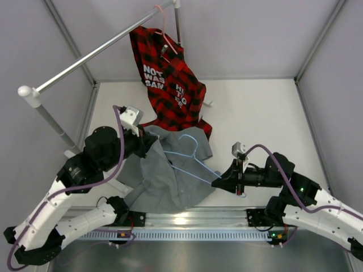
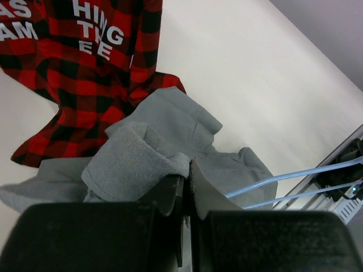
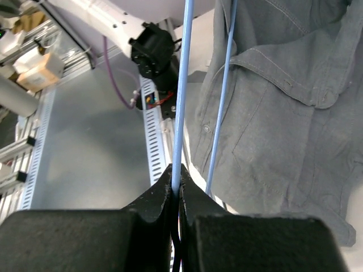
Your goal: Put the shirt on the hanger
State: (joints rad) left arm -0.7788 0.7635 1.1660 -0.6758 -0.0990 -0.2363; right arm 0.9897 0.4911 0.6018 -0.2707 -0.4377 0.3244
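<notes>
Left fingers [image 2: 170,198] pinched shut on soft grey collared shirt [image 2: 170,122], right fingers [image 3: 156,195] clamped on thin light-blue clothes hanger [image 3: 184,85]

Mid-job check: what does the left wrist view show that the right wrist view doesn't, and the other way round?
Only the left wrist view: the left claw shut on a fold of the grey shirt, and the red-and-black plaid shirt beyond it. Only the right wrist view: the right claw shut on a thin bar of the light-blue hanger, with the left arm behind. Both: the grey shirt and the hanger's blue bars beside it.
</notes>
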